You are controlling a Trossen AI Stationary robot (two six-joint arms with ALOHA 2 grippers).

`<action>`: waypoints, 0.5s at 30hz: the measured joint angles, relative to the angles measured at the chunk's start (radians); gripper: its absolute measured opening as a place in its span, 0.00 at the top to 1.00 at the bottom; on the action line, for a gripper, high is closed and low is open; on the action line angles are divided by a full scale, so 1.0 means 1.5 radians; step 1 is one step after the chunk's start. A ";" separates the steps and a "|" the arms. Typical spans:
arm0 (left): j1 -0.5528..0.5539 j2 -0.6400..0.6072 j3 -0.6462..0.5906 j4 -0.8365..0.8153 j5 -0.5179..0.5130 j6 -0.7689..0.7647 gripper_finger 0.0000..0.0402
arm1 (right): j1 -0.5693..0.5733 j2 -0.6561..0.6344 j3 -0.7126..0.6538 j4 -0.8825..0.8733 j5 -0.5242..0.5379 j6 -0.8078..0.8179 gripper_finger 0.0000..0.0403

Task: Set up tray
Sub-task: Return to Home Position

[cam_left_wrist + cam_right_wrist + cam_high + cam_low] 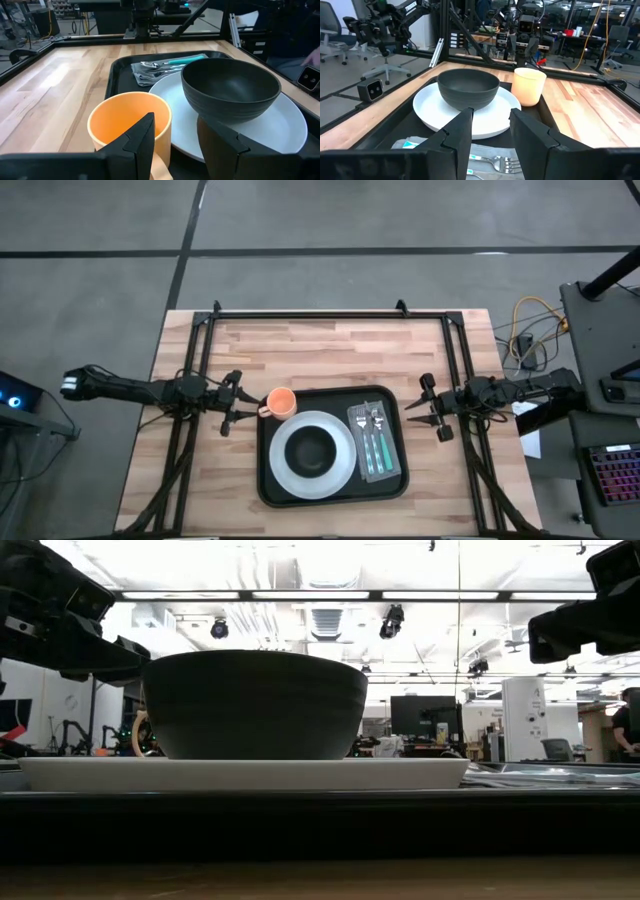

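Left gripper hangs just off the tray's left rim, right gripper just off its right rim; all 4 fingers spread, empty.

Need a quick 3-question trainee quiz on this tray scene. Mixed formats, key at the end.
1. True or false: the bowl sits on the plate, inside the tray.
2. In the high view, where does the cutlery on the napkin lie relative to the plate? A) to its left B) to its right C) off the tray
3. Fill in: the left claw and the right claw flank the tray, both open. The cup nearest the left claw is ___ in colour.

Key: 1 true; 2 B; 3 orange.
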 joint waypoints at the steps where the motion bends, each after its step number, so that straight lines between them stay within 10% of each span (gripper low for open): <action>1: 0.000 0.000 0.000 0.000 0.000 0.000 0.68 | 0.000 0.000 0.000 0.000 0.000 0.000 0.69; 15: 0.000 0.000 0.000 0.000 0.000 0.000 0.68 | 0.000 0.000 0.000 0.000 0.000 0.000 0.69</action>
